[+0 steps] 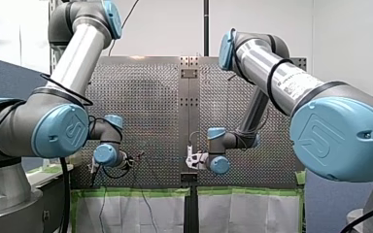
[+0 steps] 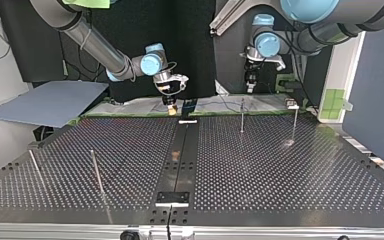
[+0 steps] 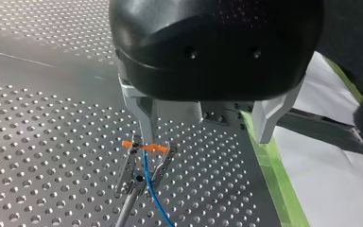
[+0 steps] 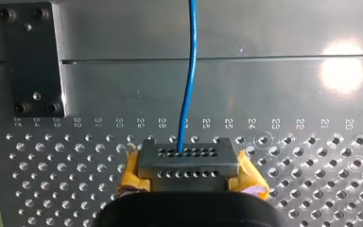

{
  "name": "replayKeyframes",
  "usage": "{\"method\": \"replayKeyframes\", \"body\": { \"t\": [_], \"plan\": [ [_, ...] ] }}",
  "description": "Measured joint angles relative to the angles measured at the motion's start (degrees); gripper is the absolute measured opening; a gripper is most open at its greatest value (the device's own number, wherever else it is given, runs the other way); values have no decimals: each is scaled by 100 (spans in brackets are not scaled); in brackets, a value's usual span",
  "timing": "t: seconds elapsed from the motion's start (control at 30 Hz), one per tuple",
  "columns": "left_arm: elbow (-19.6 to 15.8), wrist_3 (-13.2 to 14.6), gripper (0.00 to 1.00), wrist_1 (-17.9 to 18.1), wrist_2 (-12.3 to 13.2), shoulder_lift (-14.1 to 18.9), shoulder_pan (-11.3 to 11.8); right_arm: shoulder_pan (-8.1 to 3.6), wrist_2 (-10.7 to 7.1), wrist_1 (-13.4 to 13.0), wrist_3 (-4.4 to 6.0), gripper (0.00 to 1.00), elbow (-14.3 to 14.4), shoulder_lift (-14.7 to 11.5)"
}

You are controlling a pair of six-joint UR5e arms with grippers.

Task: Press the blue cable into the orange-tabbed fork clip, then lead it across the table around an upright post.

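In the left wrist view the orange-tabbed fork clip (image 3: 144,147) stands on the perforated plate. The blue cable (image 3: 152,189) lies in its fork and runs on away from it. My left gripper (image 3: 205,137) is black with metal fingers and hangs open right over the clip, one finger (image 3: 146,123) just above the orange tab, holding nothing. In the right wrist view my right gripper (image 4: 184,163), with yellow pads, is shut on a dark block with rows of holes, from which the blue cable (image 4: 189,75) leads straight ahead over the plate. In the top view my right gripper (image 2: 172,106) is at the table's far edge near the middle.
Two upright posts (image 2: 242,115) (image 2: 295,122) stand at the top view's far right, and two thin posts (image 2: 96,172) (image 2: 35,167) at its near left. A dark strip (image 2: 180,160) runs down the table's middle. A grey board (image 2: 50,102) lies off the far left corner.
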Motion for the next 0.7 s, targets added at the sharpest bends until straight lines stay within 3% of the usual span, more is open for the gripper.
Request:
{"method": "replayKeyframes", "body": {
  "t": [0.2, 0.7],
  "plan": [
    [169, -13, 100, -48, -187, 0, -176, 22, 10, -6, 0, 0, 0, 10],
    [496, -672, 100, 170, -506, -7, -657, 9, 24, -35, 0, 0, -3, 25]
  ]
}}
